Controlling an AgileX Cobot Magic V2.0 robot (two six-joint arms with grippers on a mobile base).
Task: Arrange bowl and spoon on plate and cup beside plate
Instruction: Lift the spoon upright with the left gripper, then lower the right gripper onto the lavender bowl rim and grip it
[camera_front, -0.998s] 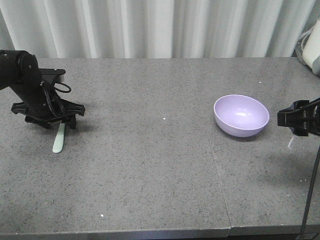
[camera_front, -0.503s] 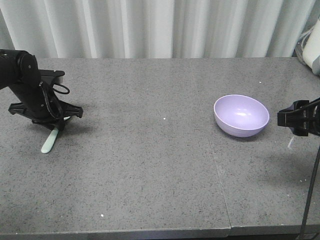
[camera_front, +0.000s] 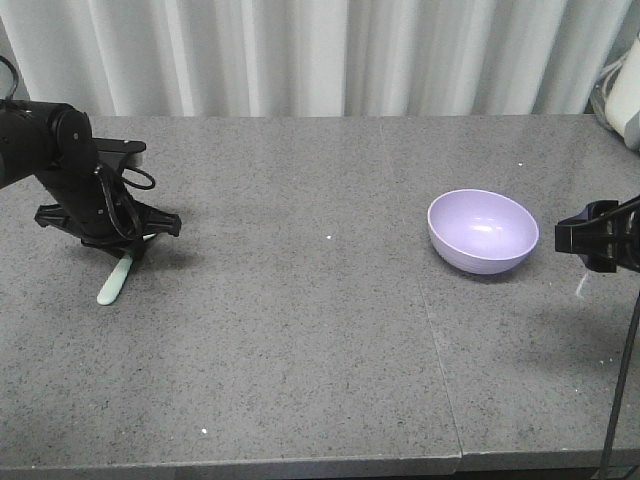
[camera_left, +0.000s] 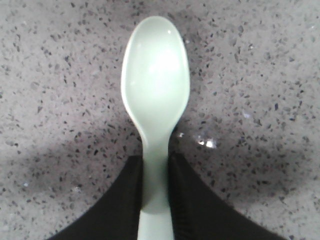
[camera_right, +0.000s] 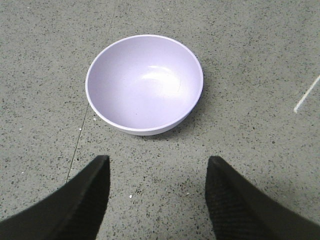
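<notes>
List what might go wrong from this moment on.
The left gripper pinches the spoon by its narrow handle only, scoop jutting out; it could pivot or slip in transit.
The right gripper is open, short of the bowl; closing on its smooth curved wall might shove it away.
No plate shows in any view, so the placement target is uncertain.
</notes>
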